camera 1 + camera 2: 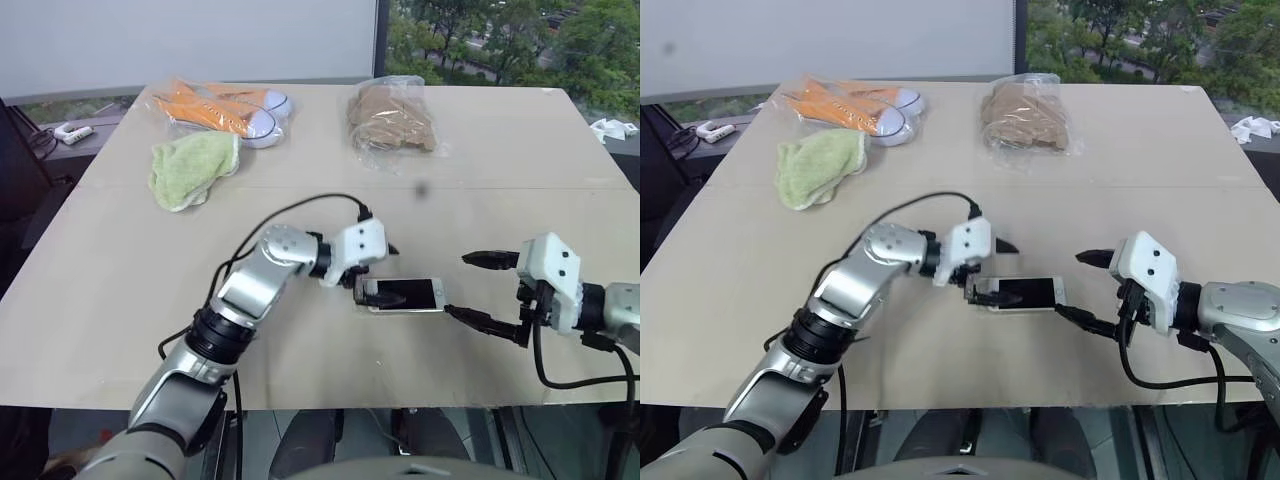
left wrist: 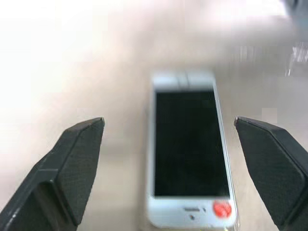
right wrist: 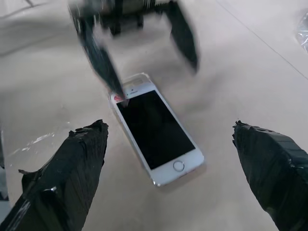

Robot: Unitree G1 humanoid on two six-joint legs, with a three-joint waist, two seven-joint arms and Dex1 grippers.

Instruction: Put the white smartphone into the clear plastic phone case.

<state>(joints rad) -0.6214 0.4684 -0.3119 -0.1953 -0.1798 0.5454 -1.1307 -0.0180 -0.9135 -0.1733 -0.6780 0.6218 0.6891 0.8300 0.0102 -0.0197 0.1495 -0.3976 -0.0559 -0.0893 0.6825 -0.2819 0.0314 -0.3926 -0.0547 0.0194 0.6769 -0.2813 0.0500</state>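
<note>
The white smartphone point(image 1: 403, 294) lies flat on the table, black screen up. A faint glossy rim, the clear plastic phone case point(image 3: 136, 77), shows around one end of it; the phone seems to lie in it. My left gripper point(image 1: 375, 270) hangs open just above the phone's left end, one finger on each side of it. The left wrist view looks down the phone point(image 2: 188, 149) between those spread fingers point(image 2: 79, 159). My right gripper point(image 1: 458, 285) stands open just right of the phone, apart from it, with nothing between its fingers point(image 3: 79, 163).
At the back of the table point(image 1: 120, 300) lie orange-and-white shoes in a clear bag point(image 1: 225, 108), a green cloth point(image 1: 192, 168) and a brown bundle in a clear bag point(image 1: 392, 118). The table's front edge passes behind my left arm.
</note>
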